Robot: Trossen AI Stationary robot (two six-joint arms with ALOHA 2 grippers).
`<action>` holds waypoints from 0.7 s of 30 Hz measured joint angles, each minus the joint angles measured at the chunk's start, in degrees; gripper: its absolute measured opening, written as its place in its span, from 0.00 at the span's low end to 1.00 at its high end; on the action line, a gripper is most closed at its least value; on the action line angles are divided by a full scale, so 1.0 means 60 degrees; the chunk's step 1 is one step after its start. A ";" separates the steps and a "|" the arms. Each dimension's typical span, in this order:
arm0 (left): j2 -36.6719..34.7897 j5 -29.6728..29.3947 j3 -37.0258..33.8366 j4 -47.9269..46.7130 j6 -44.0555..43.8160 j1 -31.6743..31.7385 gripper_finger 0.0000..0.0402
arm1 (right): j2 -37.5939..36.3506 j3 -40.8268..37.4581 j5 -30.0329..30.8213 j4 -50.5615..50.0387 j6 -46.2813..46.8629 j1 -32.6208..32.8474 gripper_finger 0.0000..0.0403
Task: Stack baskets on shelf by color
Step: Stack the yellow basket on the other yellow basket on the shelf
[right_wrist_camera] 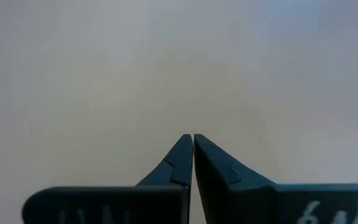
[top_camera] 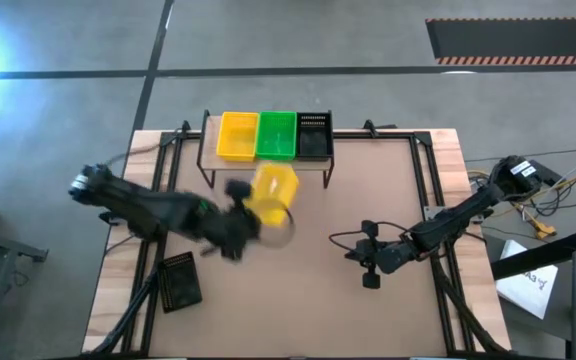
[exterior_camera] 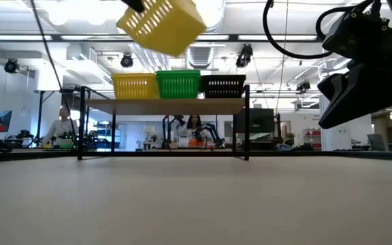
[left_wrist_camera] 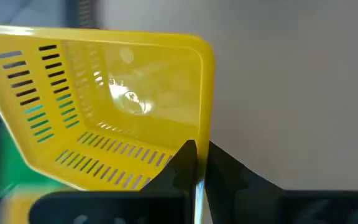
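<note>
Yellow basket (top_camera: 273,192) hangs tilted above the table in front of the shelf (top_camera: 265,160), its long axis toward the shelf, rim pinched by the left gripper (left_wrist_camera: 196,163). Right gripper (right_wrist_camera: 193,144) is pressed together, empty.

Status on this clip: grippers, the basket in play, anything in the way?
Left gripper shut on yellow basket, lifted near shelf. Right gripper shut, empty, waiting at table right. Black basket on table, clear of path.

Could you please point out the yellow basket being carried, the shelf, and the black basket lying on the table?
carried yellow basket (top_camera: 272,190), high view, on its open inside.
shelf (exterior_camera: 162,106), low view, on the front edge of its wooden top.
black basket on the table (top_camera: 180,281), high view, on its mesh middle.
</note>
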 joint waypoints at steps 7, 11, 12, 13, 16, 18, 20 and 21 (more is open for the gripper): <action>-0.1594 -0.0137 0.0004 -0.0223 0.1013 0.3244 0.00 | 0.0000 0.0000 0.0455 0.0119 -0.0389 -0.0012 0.02; -0.1722 0.1287 0.0002 -0.0231 0.2068 0.5386 0.00 | 0.0000 0.0000 0.0493 0.0210 -0.0407 -0.0022 0.02; -0.1684 0.1590 0.0000 -0.0232 0.2263 0.5785 0.00 | 0.0000 0.0000 0.0493 0.0214 -0.0408 -0.0022 0.02; -0.1638 0.1819 0.0000 -0.0243 0.2452 0.6102 0.00 | 0.0000 0.0000 0.0493 0.0215 -0.0406 -0.0022 0.02; -0.1436 0.2028 0.0000 -0.0627 0.3004 0.6629 0.00 | 0.0000 0.0000 0.0492 0.0215 -0.0389 -0.0022 0.02; -0.1288 0.2039 -0.0003 -0.0967 0.3225 0.6694 0.00 | 0.0000 0.0000 0.0493 0.0219 -0.0374 -0.0022 0.02; -0.1097 0.2046 -0.0004 -0.1137 0.3265 0.6690 0.00 | 0.0000 0.0000 0.0493 0.0219 -0.0303 -0.0022 0.02; -0.1006 0.2050 -0.0007 -0.1188 0.3270 0.6690 0.00 | 0.0000 0.0000 0.0493 0.0218 -0.0264 -0.0022 0.02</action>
